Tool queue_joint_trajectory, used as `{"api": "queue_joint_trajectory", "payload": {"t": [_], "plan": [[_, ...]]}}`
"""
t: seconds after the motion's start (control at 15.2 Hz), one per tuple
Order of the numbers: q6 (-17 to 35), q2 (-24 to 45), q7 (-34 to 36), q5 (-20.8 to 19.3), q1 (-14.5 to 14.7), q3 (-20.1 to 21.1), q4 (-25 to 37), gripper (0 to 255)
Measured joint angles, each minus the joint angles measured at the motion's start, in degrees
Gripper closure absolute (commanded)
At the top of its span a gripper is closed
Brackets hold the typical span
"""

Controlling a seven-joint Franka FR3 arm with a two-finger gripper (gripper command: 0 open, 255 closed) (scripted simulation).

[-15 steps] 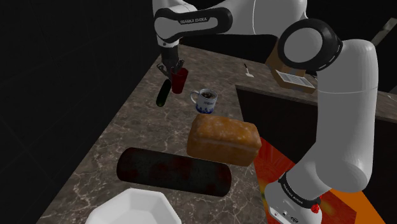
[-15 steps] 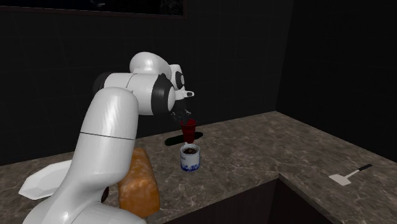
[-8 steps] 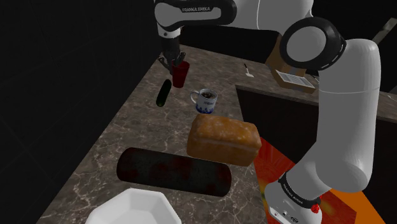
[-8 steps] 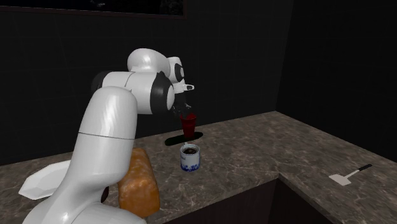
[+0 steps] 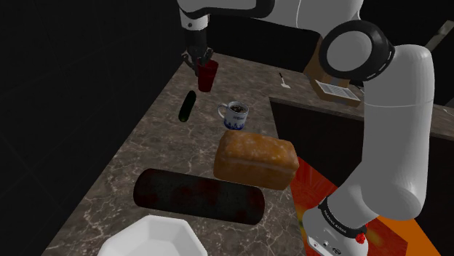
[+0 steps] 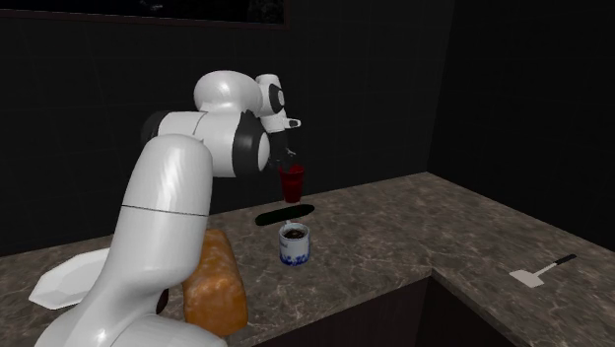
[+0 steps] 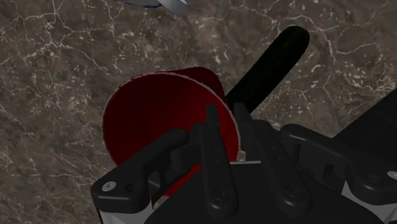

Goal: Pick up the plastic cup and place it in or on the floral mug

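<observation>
1. Presently, the tool [image 5: 198, 60] is closed on the red cup [image 5: 207, 75]. In the wrist view its two black fingers [image 7: 213, 137] pinch the cup's wall at the rim, one inside and one outside.
2. The red cup [image 6: 292, 183] hangs upright and clear of the bench [image 5: 138, 153]. In the second exterior view it sits in the air above a dark green cucumber [image 6: 284, 214] that lies flat on the stone.
3. The floral mug [image 5: 236, 113], white with blue pattern, stands upright on the bench with its handle toward the shoulder view's left. It is nearer the stand than the cup and toward the shoulder view's right of it. Cup and mug are near each other but apart.
4. Just near of the mug sits a brown bread loaf [image 5: 255, 160]. It is close to the mug but not touching it.
5. Judgement on the step: the grasp and lift look complete, and the carry toward the mug is in hand. Nothing has yet been placed.
6. Judgement on the next move: shift the cup toward the near side and the shoulder view's right until its base is centred over the mug's mouth [image 6: 294, 232]. Then lower it straight down and open the tool only once the cup is supported.
7. Point of caution: the one-sided rim pinch could let the cup tilt on contact. Whether the cup's base fits inside the mug cannot be told, so it may rest on the rim.
</observation>
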Motion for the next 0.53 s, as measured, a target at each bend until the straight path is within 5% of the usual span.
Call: {"api": "queue_joint_trajectory", "payload": {"t": [0.53], "plan": [[-6.9,1.4,-1.2,-0.1,0.7,-0.1,8.4,255]]}}
